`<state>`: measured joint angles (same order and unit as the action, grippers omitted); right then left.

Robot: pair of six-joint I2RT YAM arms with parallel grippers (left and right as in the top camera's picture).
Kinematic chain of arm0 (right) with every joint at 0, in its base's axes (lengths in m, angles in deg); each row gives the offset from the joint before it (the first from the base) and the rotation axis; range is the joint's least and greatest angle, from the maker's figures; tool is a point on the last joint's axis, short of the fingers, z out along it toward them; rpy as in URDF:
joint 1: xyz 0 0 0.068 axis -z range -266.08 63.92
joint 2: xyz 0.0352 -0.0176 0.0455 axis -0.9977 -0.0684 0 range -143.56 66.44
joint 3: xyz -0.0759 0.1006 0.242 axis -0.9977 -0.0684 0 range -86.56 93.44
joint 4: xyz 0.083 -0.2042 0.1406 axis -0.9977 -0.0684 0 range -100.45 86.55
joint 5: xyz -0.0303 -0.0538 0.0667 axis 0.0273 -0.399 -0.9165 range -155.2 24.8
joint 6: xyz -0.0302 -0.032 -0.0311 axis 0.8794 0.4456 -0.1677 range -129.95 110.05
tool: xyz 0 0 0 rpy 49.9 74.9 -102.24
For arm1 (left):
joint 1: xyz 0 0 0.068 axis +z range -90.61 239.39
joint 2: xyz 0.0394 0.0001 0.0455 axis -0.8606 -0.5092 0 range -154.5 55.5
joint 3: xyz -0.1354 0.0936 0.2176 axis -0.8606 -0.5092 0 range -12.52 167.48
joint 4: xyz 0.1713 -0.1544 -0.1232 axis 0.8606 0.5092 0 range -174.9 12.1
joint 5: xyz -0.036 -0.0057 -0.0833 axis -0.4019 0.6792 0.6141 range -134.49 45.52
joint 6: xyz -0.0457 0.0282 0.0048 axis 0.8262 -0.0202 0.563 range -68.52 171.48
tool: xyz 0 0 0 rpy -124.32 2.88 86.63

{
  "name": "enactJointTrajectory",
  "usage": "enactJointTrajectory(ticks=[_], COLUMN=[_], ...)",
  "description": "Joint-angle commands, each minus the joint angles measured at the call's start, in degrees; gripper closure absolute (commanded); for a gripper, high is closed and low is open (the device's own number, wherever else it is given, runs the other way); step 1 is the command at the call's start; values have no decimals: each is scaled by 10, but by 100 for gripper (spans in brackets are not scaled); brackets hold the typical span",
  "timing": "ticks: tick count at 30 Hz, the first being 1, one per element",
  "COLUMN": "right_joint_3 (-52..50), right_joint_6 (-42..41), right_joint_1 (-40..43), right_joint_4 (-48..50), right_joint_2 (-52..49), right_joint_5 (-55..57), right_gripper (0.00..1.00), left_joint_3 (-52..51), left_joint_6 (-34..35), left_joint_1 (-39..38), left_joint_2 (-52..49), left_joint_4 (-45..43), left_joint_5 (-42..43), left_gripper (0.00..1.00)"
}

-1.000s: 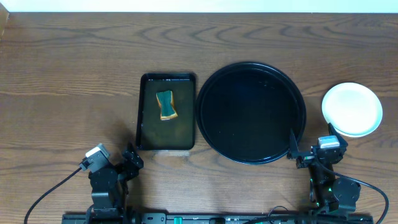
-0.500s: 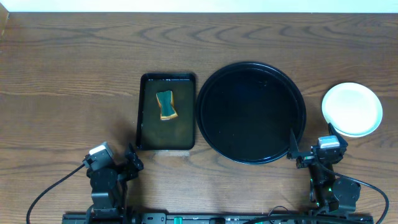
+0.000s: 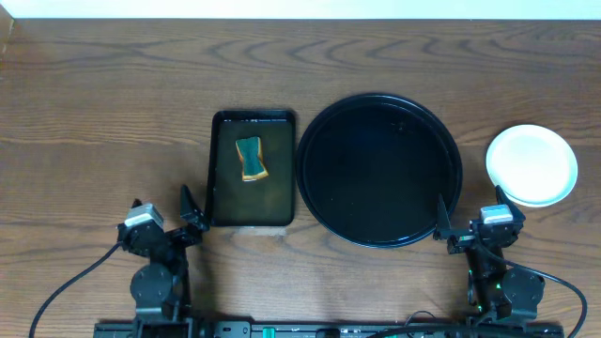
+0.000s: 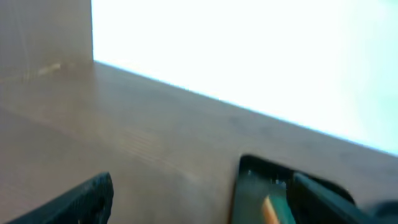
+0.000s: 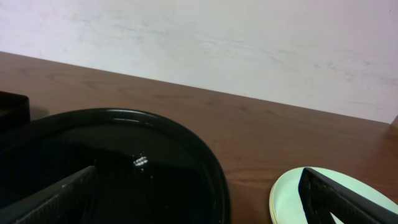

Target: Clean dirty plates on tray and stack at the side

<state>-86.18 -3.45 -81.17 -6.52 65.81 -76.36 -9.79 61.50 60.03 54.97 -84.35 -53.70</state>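
Observation:
The round black tray (image 3: pixel 378 169) sits at the table's centre with nothing on it; its rim (image 5: pixel 208 165) curves through the right wrist view. The plates (image 3: pixel 531 165) lie stacked on the table to the tray's right, the top one pale and clean. In the right wrist view the plates (image 5: pixel 292 193) show a yellowish edge beneath the top one. My right gripper (image 3: pixel 470 212) is open at the near edge, between tray and plates, holding nothing; the right gripper (image 5: pixel 199 208) frames both. My left gripper (image 3: pixel 161 205) is open and empty at the near left.
A rectangular black tray (image 3: pixel 225 188) lies left of the round one, with a green and orange sponge (image 3: pixel 250 158) in it. In the blurred left wrist view the rectangular tray (image 4: pixel 245 180) and sponge (image 4: pixel 270 210) lie just left of the right fingertip (image 4: pixel 323 199).
The left arm has shifted left and swung its gripper round so the fingers point up the table beside the rectangular tray. The right arm has not moved.

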Motion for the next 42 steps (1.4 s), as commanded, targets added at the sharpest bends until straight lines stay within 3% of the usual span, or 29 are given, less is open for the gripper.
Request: enactJointTrajectory(ticks=[1,10,17,24,42], right_joint_3=[-1,-1,-1,-1,-1], right_joint_6=[-7,-7,-7,-7,-7], right_joint_1=[-5,-5,-5,-5,-5], right_joint_4=[-2,-2,-2,-2,-2], right_joint_2=[3,3,3,3,3], right_joint_5=[-7,-7,-7,-7,-7], right_gripper=[1,1,1,1,1], left_joint_3=[-25,-25,-25,-24,-24], left_joint_6=[-13,37,89,99,104], left_joint_1=[1,1,2,1,2], left_joint_2=[5,5,2,-9,3], left_joint_4=[-30,-65,32,31,33], left_joint_5=[-9,-3,3,56,56], left_gripper=[11,11,10,11,10])
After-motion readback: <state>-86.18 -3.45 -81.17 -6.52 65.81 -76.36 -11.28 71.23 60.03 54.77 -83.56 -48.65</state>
